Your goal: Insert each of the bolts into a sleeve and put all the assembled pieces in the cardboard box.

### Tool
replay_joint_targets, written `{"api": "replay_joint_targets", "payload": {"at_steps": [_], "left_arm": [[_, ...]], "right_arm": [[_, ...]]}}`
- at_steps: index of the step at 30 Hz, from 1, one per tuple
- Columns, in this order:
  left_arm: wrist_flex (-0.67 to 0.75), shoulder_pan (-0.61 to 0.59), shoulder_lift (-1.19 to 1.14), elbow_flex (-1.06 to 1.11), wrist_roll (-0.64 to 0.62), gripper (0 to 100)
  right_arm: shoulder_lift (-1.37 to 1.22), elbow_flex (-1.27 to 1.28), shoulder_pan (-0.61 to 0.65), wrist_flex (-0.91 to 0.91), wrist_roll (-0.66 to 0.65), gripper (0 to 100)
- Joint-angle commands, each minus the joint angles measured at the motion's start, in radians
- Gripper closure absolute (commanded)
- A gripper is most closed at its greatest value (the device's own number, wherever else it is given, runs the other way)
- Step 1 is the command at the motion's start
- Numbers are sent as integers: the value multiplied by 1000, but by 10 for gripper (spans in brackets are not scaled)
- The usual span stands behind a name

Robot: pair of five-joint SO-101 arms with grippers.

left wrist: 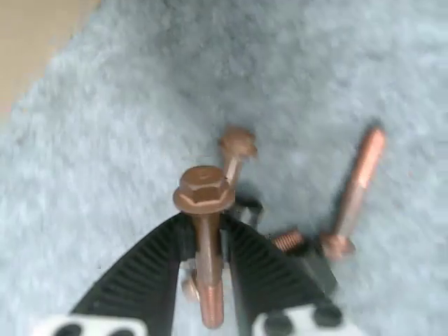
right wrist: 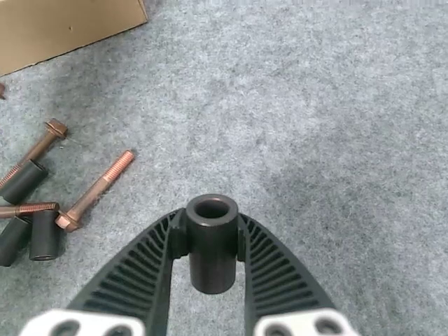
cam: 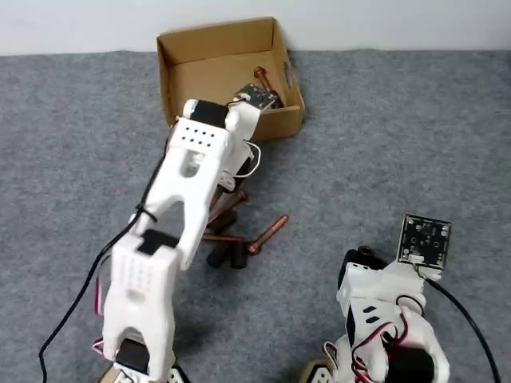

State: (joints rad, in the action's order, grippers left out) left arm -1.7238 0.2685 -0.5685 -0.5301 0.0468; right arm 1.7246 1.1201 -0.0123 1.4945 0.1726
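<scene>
My left gripper point(left wrist: 204, 225) is shut on a copper bolt point(left wrist: 204, 192), held upright with its hex head toward the camera, above the carpet. Below it lie three loose bolts point(left wrist: 357, 189) point(left wrist: 234, 150) and some dark sleeves point(left wrist: 315, 262). My right gripper point(right wrist: 211, 232) is shut on a black sleeve point(right wrist: 211, 241), its open bore facing the camera. In the high view the left arm point(cam: 196, 171) stretches over the pile of bolts and sleeves point(cam: 231, 239) toward the cardboard box point(cam: 180, 48). A copper bolt point(cam: 265, 80) lies inside the box.
Grey carpet covers the table. In the right wrist view loose bolts point(right wrist: 98, 189), black sleeves point(right wrist: 43, 234) and a corner of the box point(right wrist: 63, 28) lie off to one side. The right arm point(cam: 383, 319) sits at the near right.
</scene>
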Motion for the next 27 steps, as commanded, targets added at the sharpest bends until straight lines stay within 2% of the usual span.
{"api": "replay_joint_targets", "payload": {"at_steps": [1,6,16,27], "left_arm": [[-28,3,281,137,-63,996],[23,9,563,308,-107,996],[219,5,1086,653,-249,996],[517,11,1617,1214,-336,995]], "right_arm": [[1,-38,-2,1,3,991],[2,-38,22,1,0,991],[2,-6,259,-39,2,991],[2,64,538,-216,0,991]]}}
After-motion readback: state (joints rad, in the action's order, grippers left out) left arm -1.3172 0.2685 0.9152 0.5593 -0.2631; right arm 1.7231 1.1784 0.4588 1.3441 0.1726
